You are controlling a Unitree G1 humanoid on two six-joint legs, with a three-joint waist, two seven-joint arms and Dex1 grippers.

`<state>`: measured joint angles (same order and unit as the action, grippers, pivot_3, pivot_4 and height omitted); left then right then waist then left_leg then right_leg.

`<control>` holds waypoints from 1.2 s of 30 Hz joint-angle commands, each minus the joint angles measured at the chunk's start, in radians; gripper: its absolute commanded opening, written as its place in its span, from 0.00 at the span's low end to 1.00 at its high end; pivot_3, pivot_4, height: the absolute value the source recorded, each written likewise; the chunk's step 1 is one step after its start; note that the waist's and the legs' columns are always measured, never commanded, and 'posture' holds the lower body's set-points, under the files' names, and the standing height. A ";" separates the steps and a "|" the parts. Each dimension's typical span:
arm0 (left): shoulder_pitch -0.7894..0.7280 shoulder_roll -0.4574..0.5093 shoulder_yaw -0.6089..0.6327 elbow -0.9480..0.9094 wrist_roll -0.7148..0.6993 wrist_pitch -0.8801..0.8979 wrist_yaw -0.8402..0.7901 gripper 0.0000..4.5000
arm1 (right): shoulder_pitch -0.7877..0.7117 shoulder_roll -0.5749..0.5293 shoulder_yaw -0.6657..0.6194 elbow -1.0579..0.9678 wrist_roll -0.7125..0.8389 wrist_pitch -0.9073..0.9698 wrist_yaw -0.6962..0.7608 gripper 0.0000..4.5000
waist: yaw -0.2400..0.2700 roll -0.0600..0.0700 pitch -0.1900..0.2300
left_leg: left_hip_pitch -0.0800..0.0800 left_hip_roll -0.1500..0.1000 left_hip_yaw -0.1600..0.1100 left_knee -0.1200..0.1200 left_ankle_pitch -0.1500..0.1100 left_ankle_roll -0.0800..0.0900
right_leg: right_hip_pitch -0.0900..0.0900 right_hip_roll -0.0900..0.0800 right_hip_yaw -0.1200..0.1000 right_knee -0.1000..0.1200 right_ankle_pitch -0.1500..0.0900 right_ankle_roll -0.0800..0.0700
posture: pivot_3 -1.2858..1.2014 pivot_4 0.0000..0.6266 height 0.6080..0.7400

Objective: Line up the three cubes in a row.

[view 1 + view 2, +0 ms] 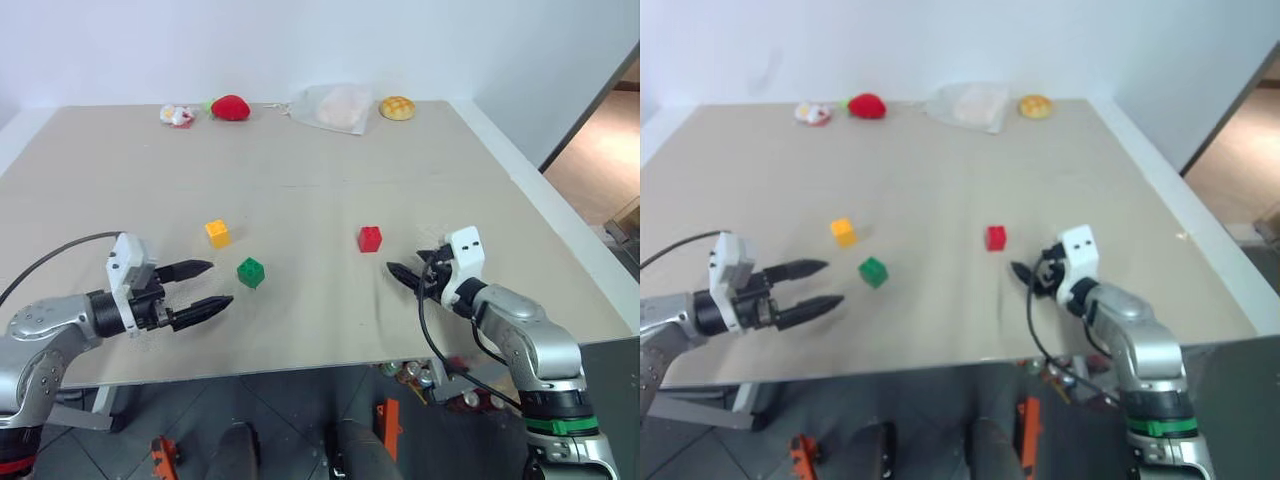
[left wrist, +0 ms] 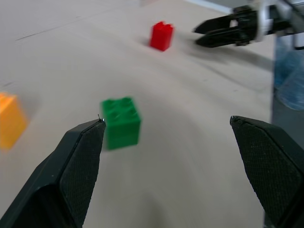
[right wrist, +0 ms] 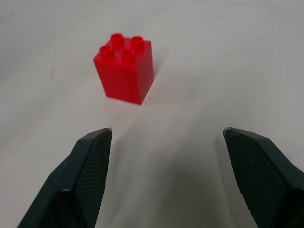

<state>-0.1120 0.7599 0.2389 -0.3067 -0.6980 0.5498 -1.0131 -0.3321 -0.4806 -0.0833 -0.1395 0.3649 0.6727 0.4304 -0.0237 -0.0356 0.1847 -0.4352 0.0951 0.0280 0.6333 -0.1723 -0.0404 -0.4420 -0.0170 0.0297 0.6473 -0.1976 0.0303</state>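
Three studded cubes stand apart on the beige table (image 1: 300, 190): a yellow-orange cube (image 1: 218, 233), a green cube (image 1: 251, 271) just right of and nearer than it, and a red cube (image 1: 370, 238) further right. My left gripper (image 1: 220, 283) hovers open just left of the green cube (image 2: 121, 122), which sits ahead of one fingertip, untouched. To the right of the red cube (image 3: 124, 67) my right gripper (image 1: 405, 266) is open and pointing at it, with a short gap between them. Neither gripper holds anything.
Along the table's far edge lie a small white-and-red toy (image 1: 177, 116), a red plush strawberry (image 1: 230, 107), a clear plastic bag (image 1: 335, 106) and a round yellow bun (image 1: 397, 107). The table's front edge (image 1: 300, 368) runs just below both grippers.
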 commanded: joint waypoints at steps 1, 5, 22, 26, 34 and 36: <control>-0.052 0.006 -0.043 -0.020 0.020 -0.015 -0.009 0.96 | -0.047 0.026 0.025 -0.047 -0.022 0.004 -0.029 0.86 | 0.000 0.000 0.000 | 0.000 0.000 -0.001 0.000 0.000 0.000 | 0.000 0.001 0.000 0.000 0.000 0.000 | 0.52 0.24 1.00; -0.086 -0.012 -0.088 0.005 0.041 -0.034 -0.013 0.96 | -0.065 0.053 0.068 -0.025 -0.068 -0.015 -0.050 0.86 | 0.000 0.000 0.000 | 0.000 0.000 -0.001 0.000 0.000 0.000 | 0.000 0.002 0.002 0.000 0.000 0.000 | 0.52 0.24 1.00; -0.103 -0.073 -0.125 -0.006 0.068 -0.055 0.019 0.96 | -0.224 0.185 0.112 0.140 -0.174 -0.017 -0.156 0.86 | 0.000 0.000 0.000 | 0.000 0.000 -0.001 0.000 0.000 0.001 | 0.000 0.002 0.003 0.001 0.000 0.000 | 0.52 0.24 1.00; -0.097 -0.082 -0.119 -0.019 0.065 -0.052 0.035 0.96 | -0.247 0.198 0.106 0.190 -0.182 -0.039 -0.155 0.86 | 0.000 0.000 0.000 | 0.000 0.000 -0.001 0.000 0.000 0.001 | 0.000 0.002 0.003 0.001 0.000 0.001 | 0.52 0.24 1.00; -0.076 -0.089 -0.095 -0.050 0.039 -0.046 0.069 0.97 | -0.271 0.213 0.103 0.270 -0.183 -0.112 -0.122 0.27 | 0.000 0.000 0.000 | 0.000 0.000 -0.001 0.000 0.000 0.001 | 0.000 0.003 0.003 0.001 0.000 0.001 | 0.52 0.24 1.00; -0.071 -0.089 -0.092 -0.057 0.033 -0.043 0.075 0.97 | -0.278 0.211 0.102 0.283 -0.180 -0.127 -0.107 0.28 | 0.000 0.000 0.000 | 0.000 0.000 -0.001 0.000 0.000 0.001 | 0.000 0.003 0.003 0.001 0.000 0.001 | 0.52 0.24 1.00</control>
<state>-0.1849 0.6741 0.1190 -0.3262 -0.6426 0.5092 -0.9447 -0.5766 -0.2709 0.0374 0.1486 0.1806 0.5764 0.3087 -0.0241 -0.0354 0.1847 -0.4352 0.0954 0.0274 0.6333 -0.1719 -0.0398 -0.4422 -0.0143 0.0330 0.6483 -0.1973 0.0309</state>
